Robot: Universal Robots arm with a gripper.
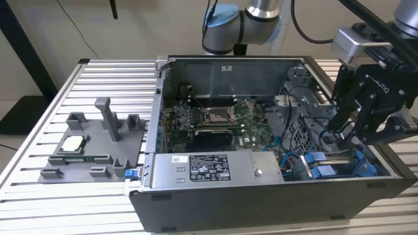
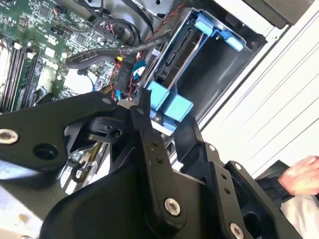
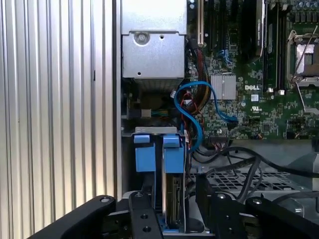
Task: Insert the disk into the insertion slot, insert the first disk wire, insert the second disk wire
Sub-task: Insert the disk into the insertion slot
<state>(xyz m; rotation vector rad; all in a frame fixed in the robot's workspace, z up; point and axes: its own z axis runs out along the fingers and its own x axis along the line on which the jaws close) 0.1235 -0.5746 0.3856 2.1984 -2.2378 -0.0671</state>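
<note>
The disk (image 3: 172, 185) stands on edge inside the insertion slot (image 3: 154, 131), and its blue carrier tabs (image 3: 174, 155) stick out of the bay. In both wrist views my gripper (image 3: 172, 198) hangs just over the disk's end. Its black fingers (image 3: 143, 216) are spread to either side of the disk without touching it, so it is open. In the exterior view the gripper (image 1: 347, 140) hovers above the blue fittings of the slot (image 1: 326, 165), at the exterior view's right end of the case. A blue wire (image 3: 195, 117) and black wires (image 3: 239, 167) lie loose beside the bay.
The open computer case (image 1: 261, 205) holds the motherboard (image 1: 216, 117) and the silver labelled power-supply box (image 1: 212, 169). A grey plastic fixture tray (image 1: 91, 147) lies at the exterior view's left on the ribbed table. A person's hand (image 2: 304, 174) rests outside the case.
</note>
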